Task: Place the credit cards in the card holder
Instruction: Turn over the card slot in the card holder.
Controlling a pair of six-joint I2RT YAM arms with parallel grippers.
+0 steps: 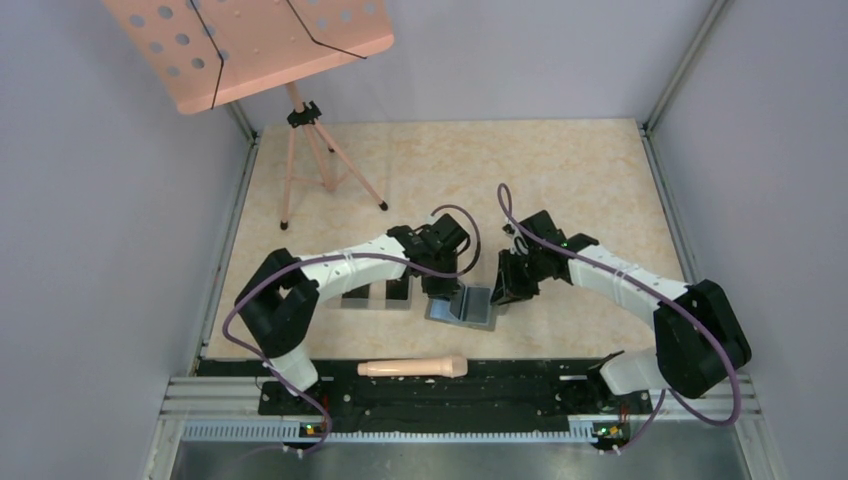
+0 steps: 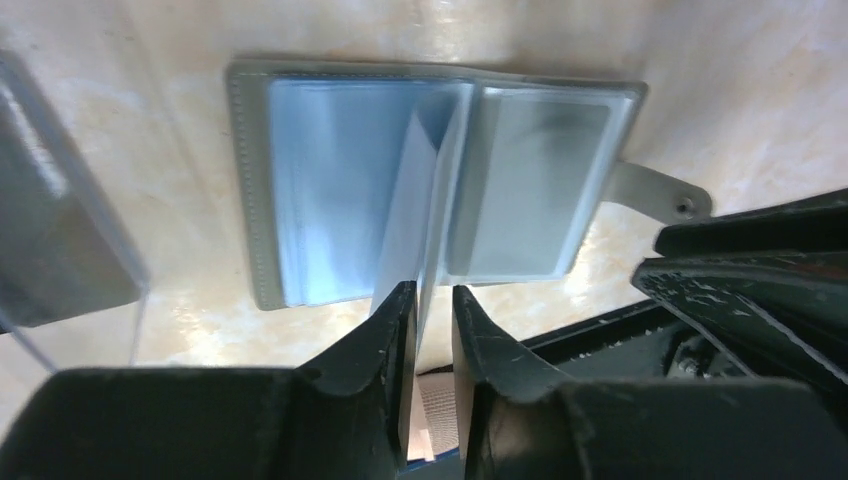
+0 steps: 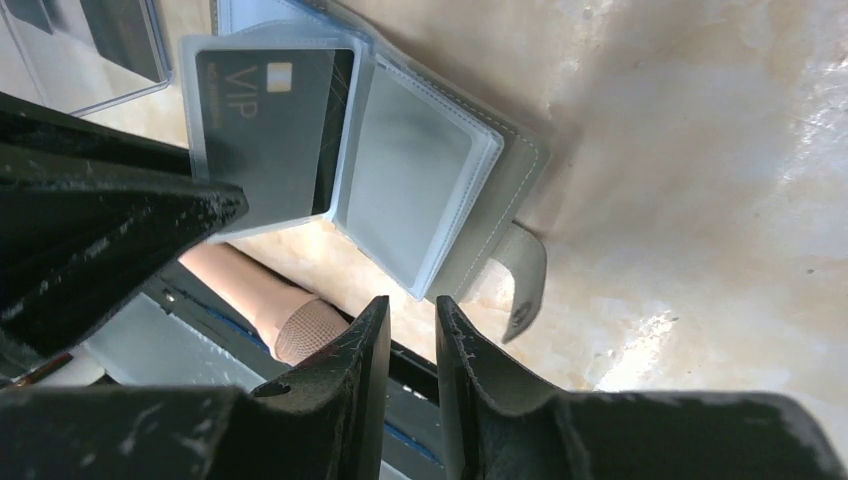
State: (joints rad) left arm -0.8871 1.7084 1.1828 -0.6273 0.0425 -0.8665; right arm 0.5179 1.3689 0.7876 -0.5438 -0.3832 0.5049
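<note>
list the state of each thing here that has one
card holder: open, flat on the table, one clear sleeve raised
black card: inside that raised sleeve
clear box: dark cards inside
left arm: jaws either side of the raised sleeve, grip unclear
right arm: jaws slightly apart, empty

A beige marbled worktop (image 1: 560,180) fills the cell, evenly lit from above with soft glare patches. Pale gray walls (image 1: 100,200) close it on 3 sides, with metal posts (image 1: 685,65) in the 2 far corners. A pink perforated music stand (image 1: 250,40) on a 3-legged tripod stands at the far left. A slotted metal rail (image 1: 450,430) and a black strip (image 1: 520,385) run along the near edge.
</note>
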